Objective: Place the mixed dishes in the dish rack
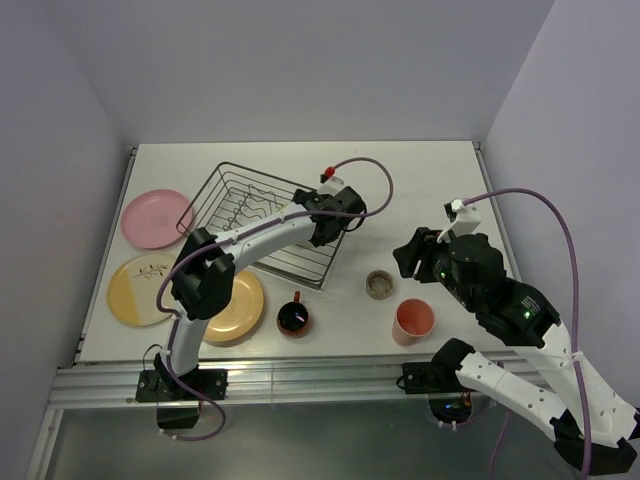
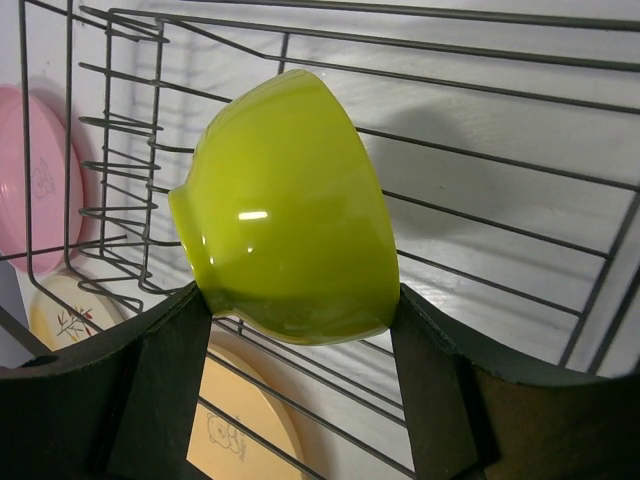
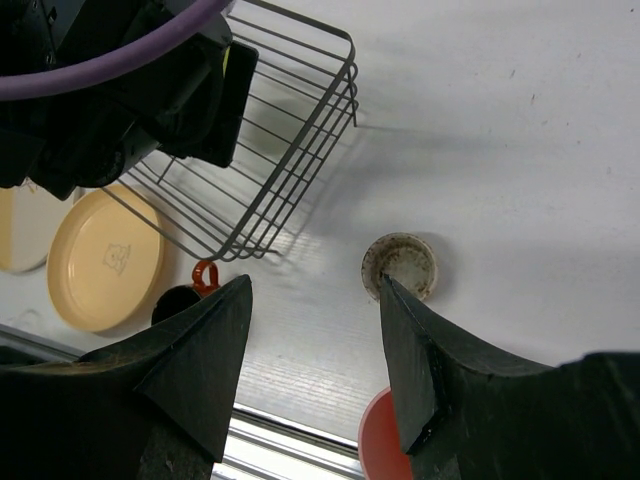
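Note:
My left gripper (image 1: 330,215) is shut on the lime-green bowl (image 2: 290,210), which it holds tilted over the right end of the dish rack (image 1: 215,195); both fingers press on the bowl's lower sides. The pink plate (image 1: 155,217), cream plate (image 1: 140,290) and tan-orange plate (image 1: 240,305) lie flat on the table left of and in front of the rack. The red mug (image 1: 293,318), grey-beige cup (image 1: 380,285) and salmon-pink tumbler (image 1: 414,321) stand near the front. My right gripper (image 1: 410,255) hangs open above the table by the cup (image 3: 400,262), holding nothing.
The rack's wire floor (image 2: 500,165) under the bowl holds no dishes. The table's metal front rail (image 1: 300,380) runs just in front of the mug and tumbler. Walls close in the table at the back and on both sides.

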